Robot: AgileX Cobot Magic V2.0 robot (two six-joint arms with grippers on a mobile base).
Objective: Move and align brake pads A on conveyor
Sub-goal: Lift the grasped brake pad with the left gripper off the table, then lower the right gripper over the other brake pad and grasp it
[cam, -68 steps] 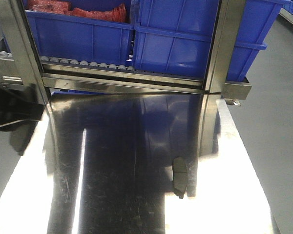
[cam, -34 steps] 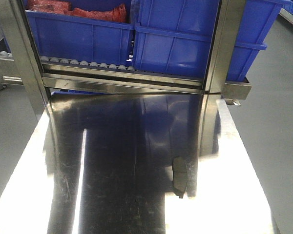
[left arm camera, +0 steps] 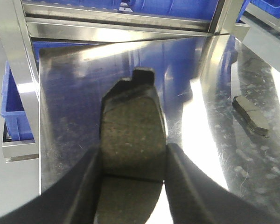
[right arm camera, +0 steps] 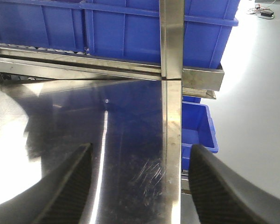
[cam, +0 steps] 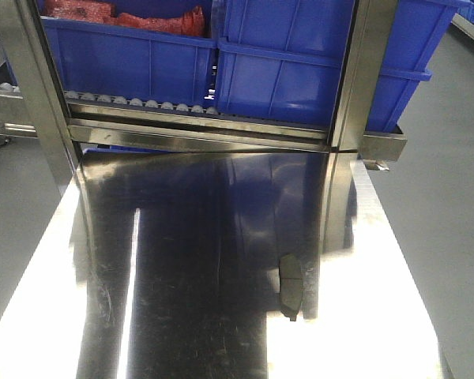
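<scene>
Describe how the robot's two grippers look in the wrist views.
The left gripper has two broad, matte black fingers with rounded, tapering edges. The right gripper has matching black fingers with a fine grainy texture. No cables or markings show; the arms are out of view.

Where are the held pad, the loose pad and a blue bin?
Held dark grey brake pad point(left arm camera: 130, 130): left wrist view, textured face.
Loose dark grey brake pad point(cam: 290, 288): front view, its middle.
Blue plastic bin point(cam: 284, 79): front view, front wall.
</scene>
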